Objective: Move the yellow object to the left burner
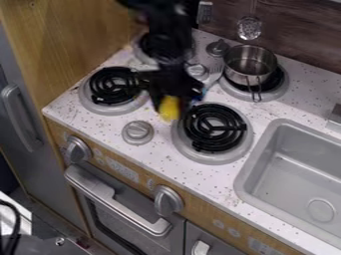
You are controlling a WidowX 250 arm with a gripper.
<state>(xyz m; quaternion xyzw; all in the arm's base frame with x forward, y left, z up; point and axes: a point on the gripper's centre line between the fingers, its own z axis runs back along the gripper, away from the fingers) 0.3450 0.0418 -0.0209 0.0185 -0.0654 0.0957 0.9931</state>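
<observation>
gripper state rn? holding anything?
Gripper: looks closed on the yellow object, between the two front burners.

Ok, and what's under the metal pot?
A black coil burner in a round grey surround; their edges show past the metal pot. The part directly beneath is covered by the pot, so it can't be seen.

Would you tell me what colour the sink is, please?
The sink is grey, as the camera view shows.
</observation>
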